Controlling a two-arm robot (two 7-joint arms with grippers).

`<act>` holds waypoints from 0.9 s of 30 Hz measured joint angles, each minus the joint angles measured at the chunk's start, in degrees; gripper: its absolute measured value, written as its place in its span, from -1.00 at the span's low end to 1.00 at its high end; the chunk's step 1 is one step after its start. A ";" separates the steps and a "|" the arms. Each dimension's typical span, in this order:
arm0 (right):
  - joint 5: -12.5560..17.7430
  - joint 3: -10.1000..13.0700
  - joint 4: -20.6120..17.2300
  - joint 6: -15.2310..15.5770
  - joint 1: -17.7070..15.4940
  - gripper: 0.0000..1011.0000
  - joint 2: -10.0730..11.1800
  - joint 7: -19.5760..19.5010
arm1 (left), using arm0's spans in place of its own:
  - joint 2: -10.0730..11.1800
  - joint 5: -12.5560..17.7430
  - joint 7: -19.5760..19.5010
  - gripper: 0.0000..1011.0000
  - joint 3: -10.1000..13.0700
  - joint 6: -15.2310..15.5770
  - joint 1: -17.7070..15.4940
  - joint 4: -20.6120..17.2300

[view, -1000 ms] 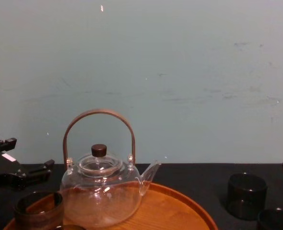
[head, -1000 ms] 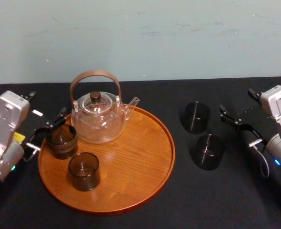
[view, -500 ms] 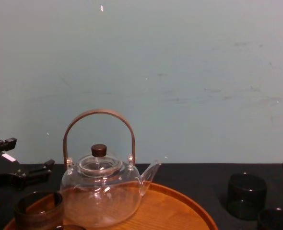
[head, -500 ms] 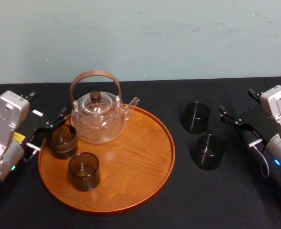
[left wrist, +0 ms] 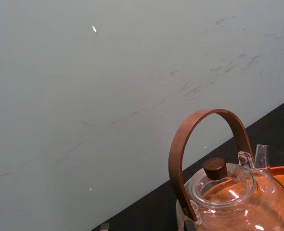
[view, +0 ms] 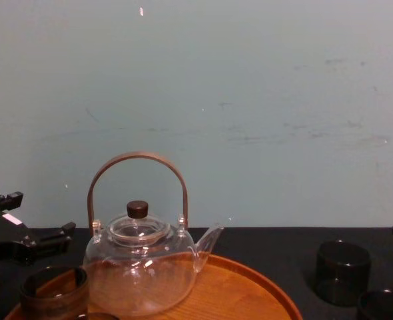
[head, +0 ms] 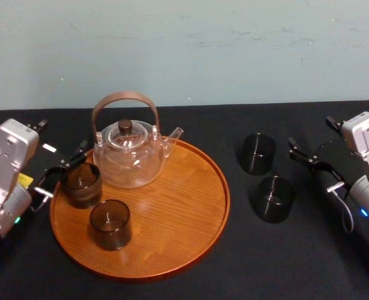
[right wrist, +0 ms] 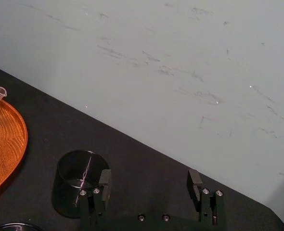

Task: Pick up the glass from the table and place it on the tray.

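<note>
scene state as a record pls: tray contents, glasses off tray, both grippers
tray: round, wooden, centre-left on black table
on tray: teapot; rear brown glass; front brown glass
off tray: far dark glass and near dark glass, upright on the table to the tray's right
left gripper: open, at the tray's left rim beside the rear brown glass; contact unclear
right gripper: open, empty, to the right of the dark glasses
status: two glasses not yet on tray
</note>
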 joint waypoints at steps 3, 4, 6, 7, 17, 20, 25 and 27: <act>0.00 0.00 0.00 0.00 0.00 0.98 0.00 0.00 | 0.00 0.00 0.00 0.98 0.00 0.00 0.00 0.00; 0.00 0.00 0.00 0.00 0.00 0.98 0.00 0.00 | 0.00 0.00 0.00 0.98 0.00 0.00 0.00 0.00; 0.00 0.00 0.00 0.00 0.00 0.98 0.00 0.00 | 0.00 0.00 0.00 0.98 0.00 0.00 0.00 0.00; 0.00 0.00 0.00 0.00 0.00 0.98 0.00 0.00 | 0.00 0.00 0.00 0.98 0.00 0.00 0.00 0.00; 0.08 0.27 -0.15 0.10 -0.20 0.98 0.09 1.03 | 0.00 0.00 0.00 0.98 0.00 0.00 0.00 0.00; 0.84 0.97 -1.01 0.56 -0.88 0.98 0.43 2.31 | 0.00 0.00 0.00 0.98 0.00 0.00 0.00 0.00; 1.58 1.92 -3.58 1.65 -2.90 0.98 1.50 3.73 | 0.00 0.00 0.00 0.98 0.00 0.00 0.00 0.00; 1.83 2.39 -5.23 2.07 -4.12 0.98 2.07 4.17 | 0.00 0.00 0.00 0.98 0.00 0.00 0.00 0.00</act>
